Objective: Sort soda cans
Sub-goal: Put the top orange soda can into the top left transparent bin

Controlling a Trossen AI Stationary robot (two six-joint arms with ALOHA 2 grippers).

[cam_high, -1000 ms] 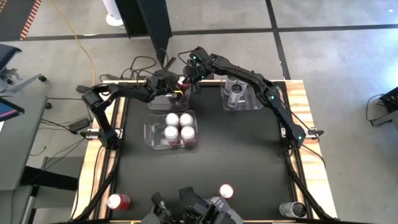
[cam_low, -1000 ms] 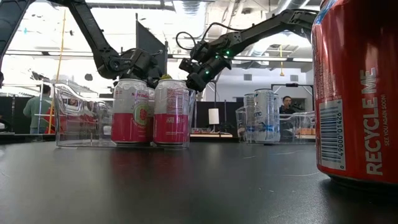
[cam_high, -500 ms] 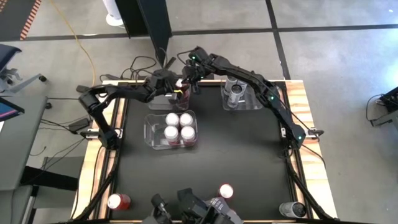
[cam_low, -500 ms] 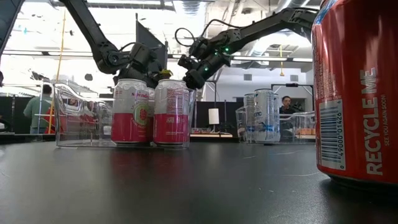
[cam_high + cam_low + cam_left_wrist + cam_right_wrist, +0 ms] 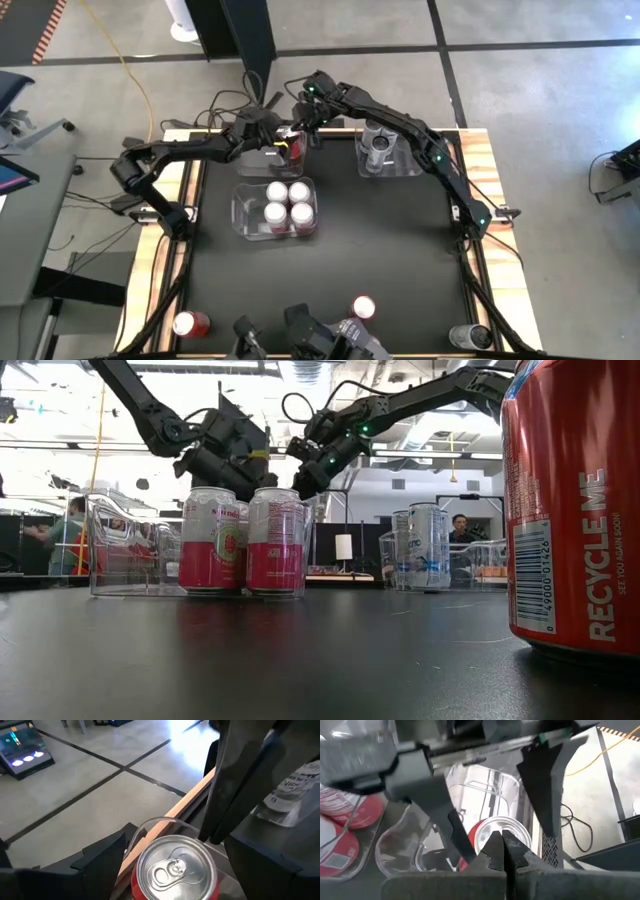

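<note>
At the worktop's far edge, the left hand (image 5: 272, 140) hangs spread over a red can (image 5: 175, 870) standing upright in the far-left bin (image 5: 262, 160), apart from it, while the right hand (image 5: 501, 851), pressed together and empty, hovers just beside. 4 pink cans (image 5: 286, 200) fill the middle bin (image 5: 240, 210), grey cans (image 5: 378, 145) sit in the right bin (image 5: 412, 165), and 3 cans (image 5: 363, 306) wait loose at the near edge. The red can looks placed, so next a hand should travel to a near-edge can and spread around it.
</note>
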